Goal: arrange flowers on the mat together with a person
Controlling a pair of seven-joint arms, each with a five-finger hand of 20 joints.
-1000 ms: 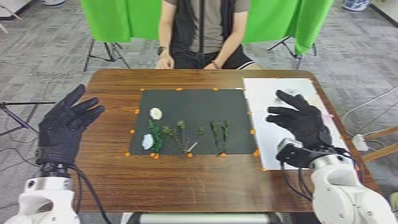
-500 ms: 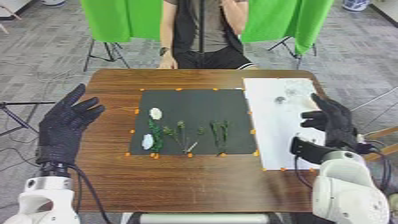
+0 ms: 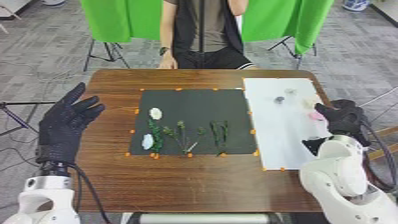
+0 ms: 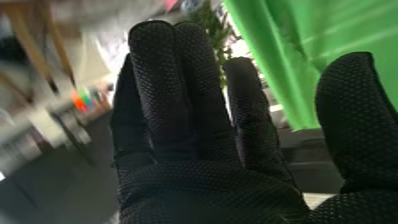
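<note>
On the dark mat (image 3: 191, 110), a white flower (image 3: 155, 113) lies above a pale blue-white flower (image 3: 147, 142), beside a green leafy stem (image 3: 157, 137). Thin stems with buds (image 3: 181, 131) and two straight green stems (image 3: 219, 132) lie to their right. The white sheet (image 3: 275, 127) bears a grey flower (image 3: 279, 100), a pale one (image 3: 290, 91) and a pink one (image 3: 316, 116). My right hand (image 3: 345, 117) is at the sheet's right edge, beside the pink flower. In the right wrist view my right hand (image 4: 191, 120) has straight fingers, holding nothing. My left hand (image 3: 69, 120) is open left of the mat.
The brown table (image 3: 204, 185) extends around mat and sheet, with orange markers (image 3: 253, 131) along their edges. Green curtains (image 3: 129, 20) hang beyond the far edge. A wooden piece (image 3: 384, 135) stands right of the table.
My right hand has moved right from over the white sheet to its right edge, uncovering flowers there. My left hand and the things on the mat have stayed put.
</note>
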